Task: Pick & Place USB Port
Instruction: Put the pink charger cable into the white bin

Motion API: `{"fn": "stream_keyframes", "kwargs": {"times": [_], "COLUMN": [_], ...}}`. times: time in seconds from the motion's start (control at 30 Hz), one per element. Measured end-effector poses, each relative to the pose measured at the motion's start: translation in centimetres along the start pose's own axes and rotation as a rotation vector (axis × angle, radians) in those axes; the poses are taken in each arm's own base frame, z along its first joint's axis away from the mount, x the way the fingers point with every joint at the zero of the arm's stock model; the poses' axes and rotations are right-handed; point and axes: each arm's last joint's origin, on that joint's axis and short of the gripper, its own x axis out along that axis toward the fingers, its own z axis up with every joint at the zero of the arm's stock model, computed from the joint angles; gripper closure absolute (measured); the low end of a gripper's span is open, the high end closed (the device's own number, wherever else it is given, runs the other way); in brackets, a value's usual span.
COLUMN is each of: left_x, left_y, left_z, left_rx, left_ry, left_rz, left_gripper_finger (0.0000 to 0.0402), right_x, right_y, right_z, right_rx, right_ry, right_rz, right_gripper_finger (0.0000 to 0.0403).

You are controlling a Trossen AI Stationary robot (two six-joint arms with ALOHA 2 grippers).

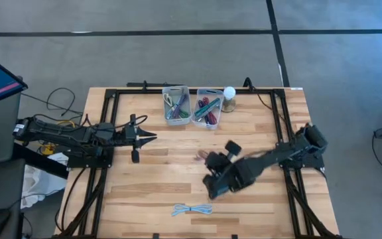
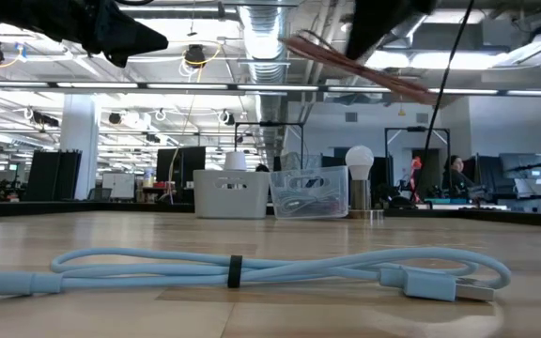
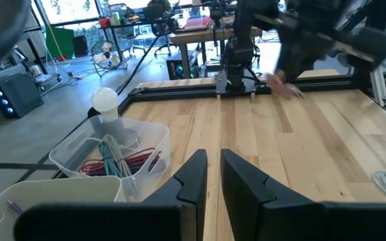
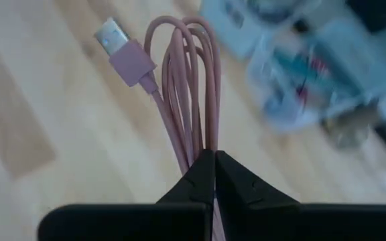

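My right gripper (image 1: 207, 160) is above the table's middle, shut on a coiled pink USB cable (image 4: 186, 80) whose plug (image 4: 116, 37) sticks out past the fingers. In the low view the pink cable (image 2: 360, 68) slants high above the table. A light blue USB cable (image 1: 192, 210), tied with a dark band, lies flat near the table's front edge and fills the foreground of the low view (image 2: 252, 272). My left gripper (image 1: 148, 137) hovers at the table's left, slightly open and empty, and also shows in its own wrist view (image 3: 213, 164). My right gripper pinches several strands of the pink cable's coil (image 4: 203, 137) between its two fingers. The loops and the plug end reach out beyond the fingertips. The cable is lifted clear of the table.
Two clear bins (image 1: 176, 105) (image 1: 207, 107) with coloured cables stand at the far middle of the table, beside a light bulb on a base (image 1: 229, 97). A black frame (image 1: 105, 166) runs along the table's sides. Bare wood lies between the arms.
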Motion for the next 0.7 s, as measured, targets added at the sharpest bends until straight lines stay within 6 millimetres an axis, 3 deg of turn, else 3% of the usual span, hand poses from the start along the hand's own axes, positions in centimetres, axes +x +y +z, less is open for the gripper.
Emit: {"fn": "stream_keyframes", "kwargs": {"times": [0.37, 0.7], "left_x": [0.0, 0.0], "left_y": [0.0, 0.0], "left_z": [0.0, -0.1], "left_rx": [0.000, 0.003], "left_ry": [0.000, 0.009], "left_rz": [0.000, -0.001], "left_gripper_finger": [0.0357, 0.0357], "right_x": [4.9, 10.4], "right_y": [-4.5, -11.1], "right_z": [8.4, 12.5], "right_rx": [-0.052, 0.023], "right_ry": [-0.212, -0.244], "right_rz": [0.067, 0.111], "right_gripper_finger": [0.0403, 0.0403]}}
